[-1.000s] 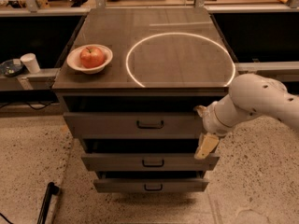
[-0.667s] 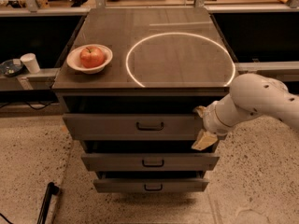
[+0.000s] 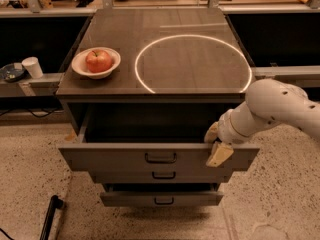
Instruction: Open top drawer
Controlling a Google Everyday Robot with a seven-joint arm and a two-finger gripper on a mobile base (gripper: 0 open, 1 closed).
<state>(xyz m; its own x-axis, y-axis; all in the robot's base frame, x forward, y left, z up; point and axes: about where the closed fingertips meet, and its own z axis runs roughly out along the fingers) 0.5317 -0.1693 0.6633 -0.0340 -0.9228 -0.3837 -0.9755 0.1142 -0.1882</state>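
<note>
The top drawer (image 3: pixel 115 157) is a wide grey metal drawer with a small black bar handle (image 3: pixel 160 158) at its centre. It stands pulled well out of the cabinet, and its dark inside shows. My gripper (image 3: pixel 216 144) is at the right end of the drawer's front panel. One beige finger (image 3: pixel 212 132) is behind the panel's top edge and the other (image 3: pixel 220 155) is in front of it, with the gripper open around the panel. My white arm (image 3: pixel 272 109) reaches in from the right.
Two smaller grey drawers (image 3: pixel 164 175) (image 3: pixel 161 199) sit below, slightly out. On the cabinet top (image 3: pixel 165 34) a white bowl (image 3: pixel 80 66) holds a red apple (image 3: pixel 98 60), beside a projected light ring. A paper cup (image 3: pixel 33 66) stands on the left ledge. A black stick (image 3: pixel 50 216) lies on the floor.
The top drawer has slid far out toward the camera with my gripper open around its right end.
</note>
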